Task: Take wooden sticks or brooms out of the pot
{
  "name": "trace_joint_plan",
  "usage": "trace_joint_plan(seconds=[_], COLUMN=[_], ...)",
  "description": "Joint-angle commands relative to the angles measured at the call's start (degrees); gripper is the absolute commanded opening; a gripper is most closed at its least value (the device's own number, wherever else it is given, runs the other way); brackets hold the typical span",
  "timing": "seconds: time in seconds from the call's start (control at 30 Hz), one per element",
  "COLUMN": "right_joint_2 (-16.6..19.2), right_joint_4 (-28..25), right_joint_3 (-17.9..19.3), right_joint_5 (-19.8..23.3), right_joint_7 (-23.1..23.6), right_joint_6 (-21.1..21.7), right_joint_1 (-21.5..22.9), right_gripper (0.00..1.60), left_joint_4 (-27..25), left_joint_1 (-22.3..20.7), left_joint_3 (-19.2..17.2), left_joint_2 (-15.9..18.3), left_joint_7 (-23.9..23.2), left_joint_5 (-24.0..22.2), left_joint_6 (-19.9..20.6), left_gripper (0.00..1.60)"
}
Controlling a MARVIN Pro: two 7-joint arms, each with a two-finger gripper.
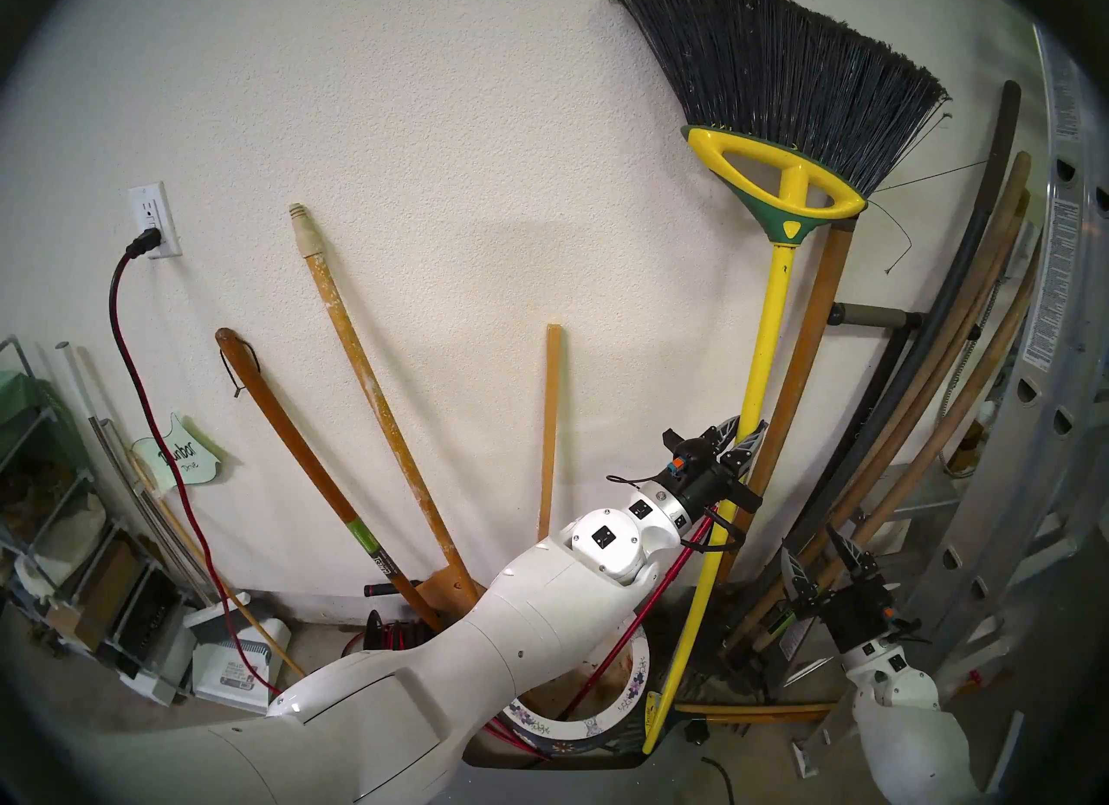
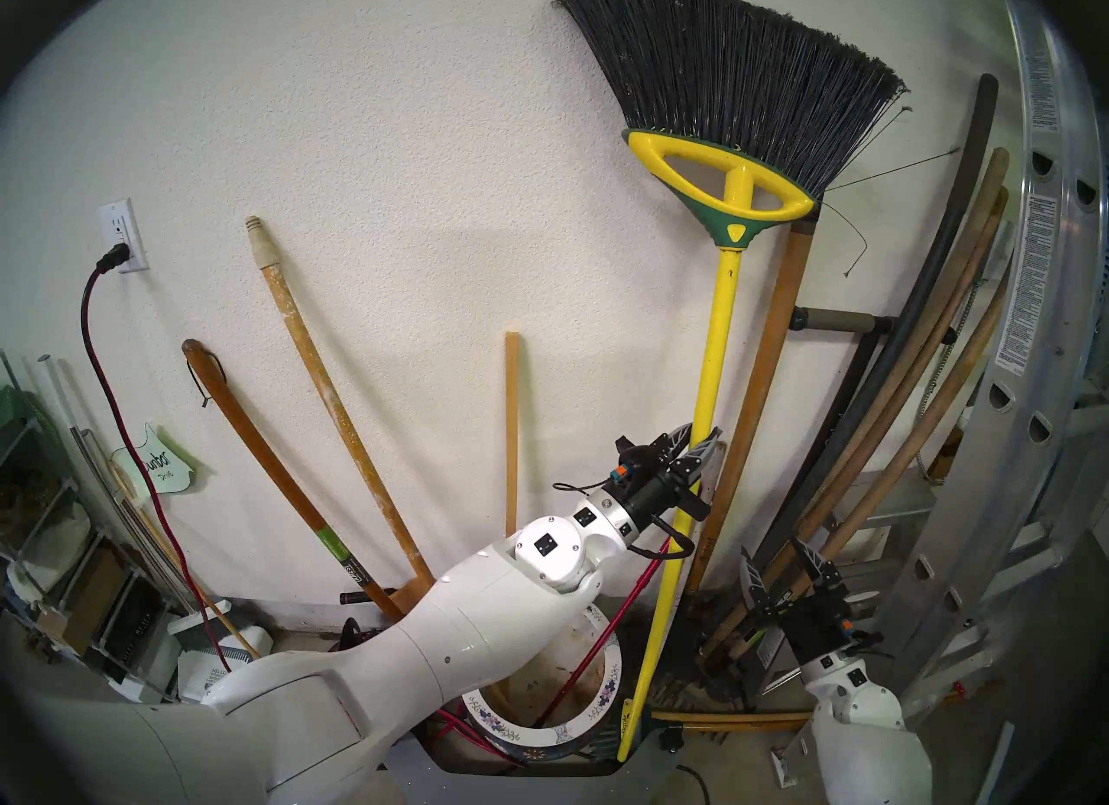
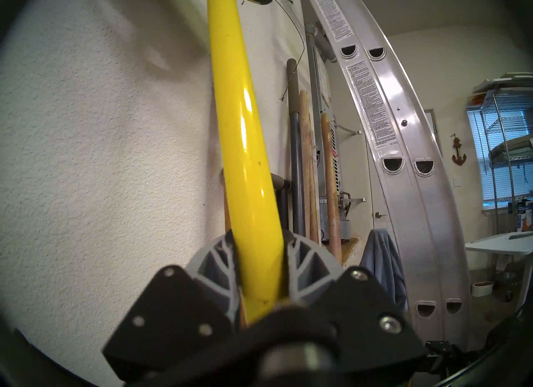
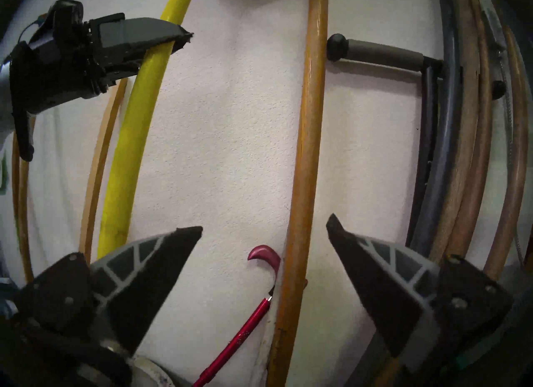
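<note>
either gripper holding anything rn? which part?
Left gripper: fingers shut on the yellow-handled broom, around the middle of its handle. Right gripper: open, empty.

Broom [image 1: 765, 330]: bright yellow handle, yellow-and-green head, black bristles. Pot [image 1: 637, 687]: white rim with blue-purple flower pattern, brown-stained interior. Long pole [image 1: 360, 378]: pale wood, white-flecked. Cane [image 4: 239, 341]: red.
</note>
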Motion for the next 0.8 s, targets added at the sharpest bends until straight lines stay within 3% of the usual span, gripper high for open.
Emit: trace_joint_plan(seconds=[0.0, 0.33, 0.5, 0.6, 0.77], right_joint_2=[5.2, 11.5, 12.9, 13.4, 13.3], right_joint_4=[-5.5, -11.3, -14.2, -15.2, -15.4], right_joint_3=[-0.1, -1.9, -1.5, -1.5, -3.0], right_joint_5=[4.2, 11.6, 11.7, 11.3, 8.9], right_joint_7=[4.3, 8.5, 10.3, 10.9, 14.2], right_joint_6=[7.1, 18.2, 22.8, 24.2, 20.2], right_joint_1=[-5.4, -9.7, -11.3, -11.8, -11.5], right_gripper=[1.60, 1.60, 1.60, 1.60, 1.60], left_joint_4=[-0.9, -2.2, -2.1, -2.0, -2.1], left_joint_1=[1.7, 2.2, 2.2, 2.2, 2.3], left_joint_3=[0.6, 1.0, 1.2, 1.3, 1.4], left_joint_2=[1.3, 2.0, 2.0, 1.9, 1.8], left_joint_7=[-0.5, -0.9, -1.1, -1.2, -1.3], left_joint_5=[0.1, 0.0, 0.0, -0.1, -0.4], left_joint_6=[-0.1, 0.0, -0.2, -0.3, -0.5], left_gripper=[0.00, 0.00, 0.00, 0.00, 0.00])
